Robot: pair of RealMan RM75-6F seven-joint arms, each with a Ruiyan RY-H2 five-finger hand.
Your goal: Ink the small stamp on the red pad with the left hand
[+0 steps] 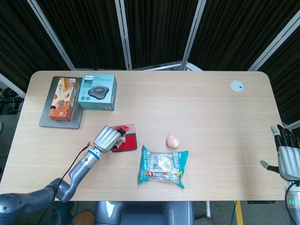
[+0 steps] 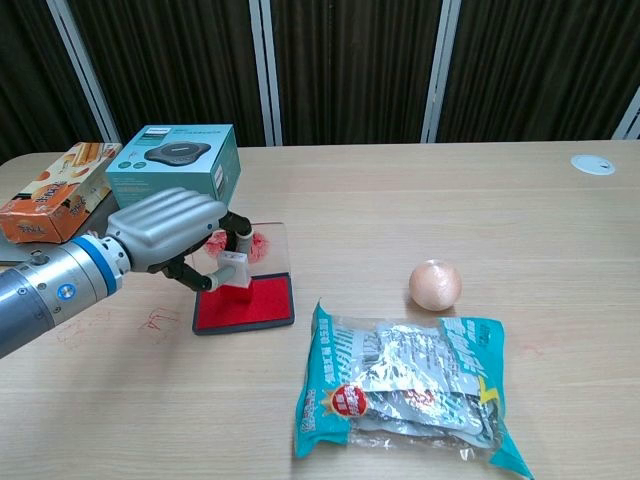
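Note:
My left hand (image 2: 165, 230) (image 1: 106, 138) holds the small white stamp (image 2: 234, 271) between thumb and fingers. The stamp's base stands on the red ink pad (image 2: 245, 303) (image 1: 127, 143), near its upper middle. The pad's clear lid (image 2: 270, 245), smeared with red ink, lies open behind it. In the head view the stamp is mostly hidden by my fingers. My right hand (image 1: 287, 157) hangs off the table's right edge, fingers spread, holding nothing.
A round peach-coloured ball (image 2: 435, 284) (image 1: 173, 140) lies right of the pad. A teal snack bag (image 2: 408, 387) lies at the front centre. A teal box (image 2: 180, 163) and an orange snack box (image 2: 55, 191) stand at the back left. A white disc (image 2: 592, 164) is far right.

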